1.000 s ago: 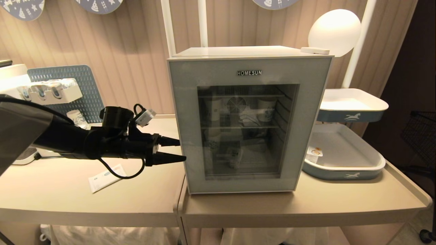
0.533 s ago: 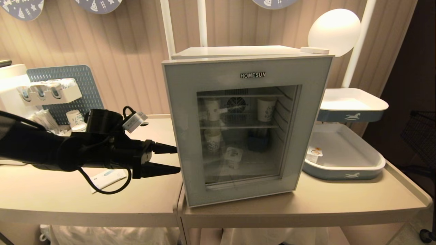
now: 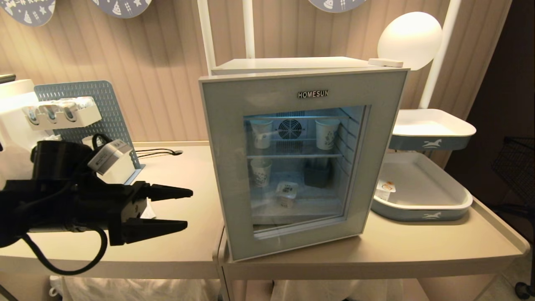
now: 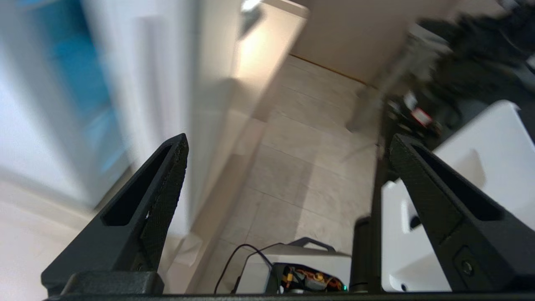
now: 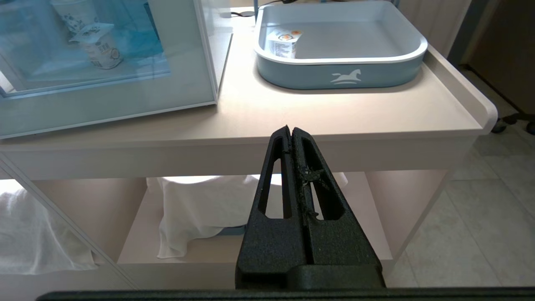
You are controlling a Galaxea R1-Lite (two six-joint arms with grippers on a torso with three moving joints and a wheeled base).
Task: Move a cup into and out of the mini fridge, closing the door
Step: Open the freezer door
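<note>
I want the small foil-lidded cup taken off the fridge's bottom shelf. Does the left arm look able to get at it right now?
Probably not yet. The door stands only slightly ajar, its glass between the open left gripper and the cup.

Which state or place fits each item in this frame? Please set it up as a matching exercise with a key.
Things:
1. left gripper
2. right gripper
3. cup
4. door

States or places:
A. on the fridge floor, behind the glass
B. jaws shut, empty
C. swung slightly ajar
D. jaws open, empty, left of the fridge

Pairs: 1-D, 2-B, 3-A, 4-C
</note>
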